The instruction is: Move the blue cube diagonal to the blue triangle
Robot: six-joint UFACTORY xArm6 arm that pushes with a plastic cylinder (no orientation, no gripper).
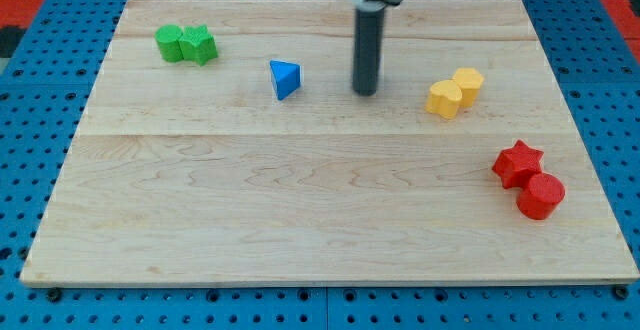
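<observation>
You had seven blocks on the wooden board (300, 220). One blue triangle (285, 79) sat at the view's upper middle, and my tip (366, 91) rested just to its right, apart from it. No claw was fitted, only the rod, so there was nothing to open or close. The blue cube did not show anywhere (it may have been hidden; you couldn't tell). Two green blocks (186, 44) touched at upper left, two yellow blocks (454, 92) at right, and one red star (517, 162) touched one red cylinder (541, 196).
</observation>
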